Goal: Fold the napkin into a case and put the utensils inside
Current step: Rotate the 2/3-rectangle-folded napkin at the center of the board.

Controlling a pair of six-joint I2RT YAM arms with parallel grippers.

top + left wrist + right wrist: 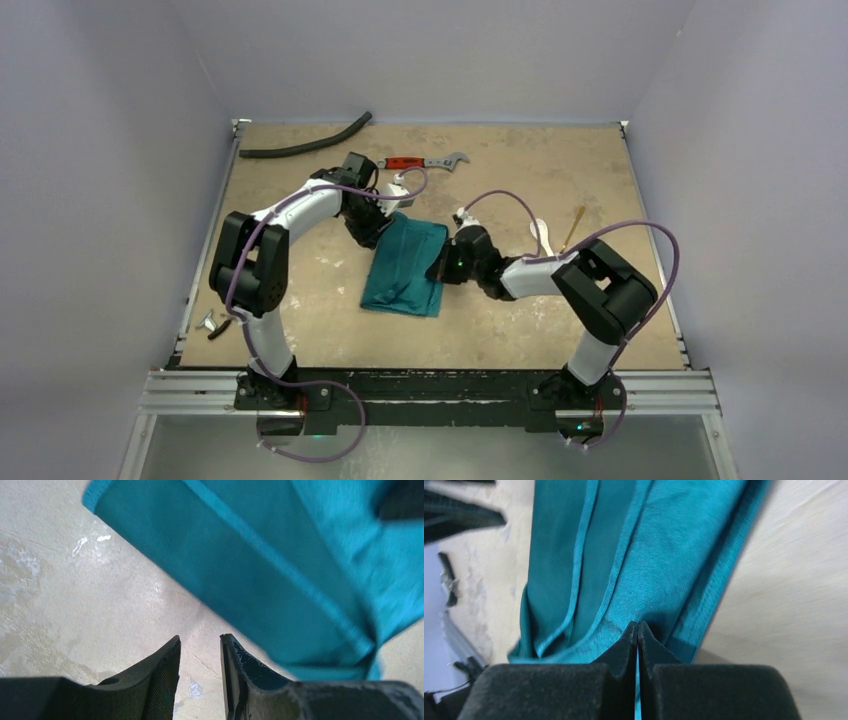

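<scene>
Right gripper (638, 626) pinches teal napkin (659, 555), folded lengthwise, seemingly layered.

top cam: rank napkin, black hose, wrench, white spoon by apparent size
1. napkin, largest by area
2. black hose, longer than the napkin but thin
3. wrench
4. white spoon, smallest

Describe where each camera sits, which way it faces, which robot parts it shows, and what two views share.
Top external: above and behind the robot, looking down at the table; left arm and right arm show whole.
Left wrist: on the left arm, facing down past the open left gripper toward the napkin.
Right wrist: on the right arm, looking along the right gripper, shut on the napkin.
Shared: all three views show the napkin.
</scene>
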